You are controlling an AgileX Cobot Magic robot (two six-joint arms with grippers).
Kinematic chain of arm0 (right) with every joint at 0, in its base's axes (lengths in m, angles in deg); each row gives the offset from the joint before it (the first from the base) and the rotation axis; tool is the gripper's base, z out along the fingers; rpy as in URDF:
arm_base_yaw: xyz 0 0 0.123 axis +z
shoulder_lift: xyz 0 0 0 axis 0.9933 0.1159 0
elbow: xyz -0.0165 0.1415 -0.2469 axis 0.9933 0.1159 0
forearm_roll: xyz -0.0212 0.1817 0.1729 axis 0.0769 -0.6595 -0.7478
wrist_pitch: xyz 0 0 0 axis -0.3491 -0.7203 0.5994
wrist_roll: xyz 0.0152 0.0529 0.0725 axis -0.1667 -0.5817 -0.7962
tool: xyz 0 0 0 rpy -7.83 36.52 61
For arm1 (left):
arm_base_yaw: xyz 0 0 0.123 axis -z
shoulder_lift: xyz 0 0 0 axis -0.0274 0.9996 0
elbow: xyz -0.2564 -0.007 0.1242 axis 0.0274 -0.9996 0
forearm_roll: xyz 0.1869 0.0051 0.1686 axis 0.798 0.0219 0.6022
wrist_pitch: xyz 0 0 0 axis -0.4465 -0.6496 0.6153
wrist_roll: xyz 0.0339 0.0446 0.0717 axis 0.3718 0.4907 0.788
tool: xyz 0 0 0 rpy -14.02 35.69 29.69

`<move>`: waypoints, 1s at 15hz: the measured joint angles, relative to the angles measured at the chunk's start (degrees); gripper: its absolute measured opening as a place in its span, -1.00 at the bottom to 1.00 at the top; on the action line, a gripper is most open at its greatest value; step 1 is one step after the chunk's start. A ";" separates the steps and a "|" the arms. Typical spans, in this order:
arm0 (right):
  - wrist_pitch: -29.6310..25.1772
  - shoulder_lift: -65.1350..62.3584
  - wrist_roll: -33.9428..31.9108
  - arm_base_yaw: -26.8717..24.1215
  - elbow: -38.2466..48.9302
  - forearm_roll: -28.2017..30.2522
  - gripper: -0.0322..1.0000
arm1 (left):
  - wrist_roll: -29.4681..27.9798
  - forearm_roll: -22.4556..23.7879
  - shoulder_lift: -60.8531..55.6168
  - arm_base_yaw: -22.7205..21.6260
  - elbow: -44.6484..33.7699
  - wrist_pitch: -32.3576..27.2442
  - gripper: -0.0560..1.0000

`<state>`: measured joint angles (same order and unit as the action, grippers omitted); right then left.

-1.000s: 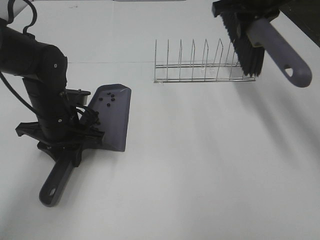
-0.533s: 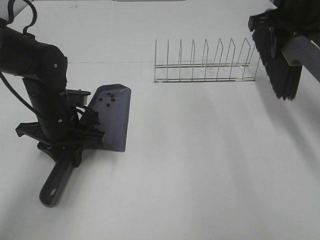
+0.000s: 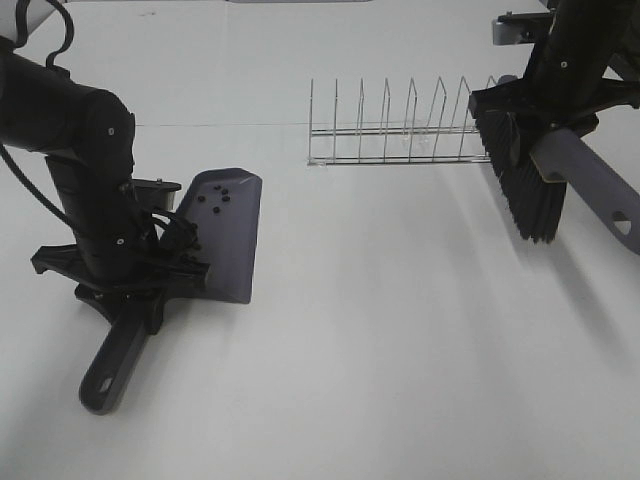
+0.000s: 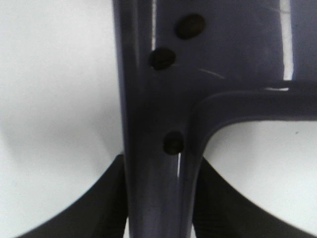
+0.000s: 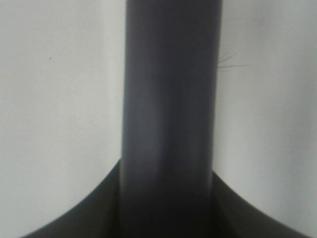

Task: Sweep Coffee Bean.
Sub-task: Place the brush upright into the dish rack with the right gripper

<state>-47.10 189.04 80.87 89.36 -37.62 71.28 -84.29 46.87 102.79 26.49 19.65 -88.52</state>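
Grey-purple plastic caught my eye first: a dustpan (image 3: pixel 228 228) sat toward the left of the white table (image 3: pixel 380 350), with its long handle running back to the near left. The left hand (image 3: pixel 138 285) was clamped around that handle just behind the pan, and in the left wrist view its dark fingers (image 4: pixel 96 210) pressed in from both sides of the stem. I could not tell whether the pan lay flat on the table or was tipped up a little.

The coffee beans (image 3: pixel 218 197) were in the dustpan, a small cluster of dark specks on its far part. Up close, three of them lay on the purple plastic where the handle met the pan, one right in the bend and two a bit further on. I saw no beans loose on the table.

Over on the far right, the right hand (image 3: pixel 560 105) gripped a brush (image 3: pixel 525 190) by its grey handle, closed tight on it. The black bristles hung downward and the handle slanted out toward the right edge. The right wrist view showed the handle filling the gap between the two fingers (image 5: pixel 74 215).

A wire rack (image 3: pixel 400 130) stood at the far side of the table, its right end just beside the bristles and well apart from the dustpan.
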 joint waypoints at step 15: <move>-3.90 20.45 0.17 0.06 -29.16 1.78 -0.43 | 0.00 -0.06 0.00 0.00 0.00 0.00 -0.28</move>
<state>-50.99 209.49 81.04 89.42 -66.79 73.06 -84.29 46.81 102.79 26.49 19.65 -88.52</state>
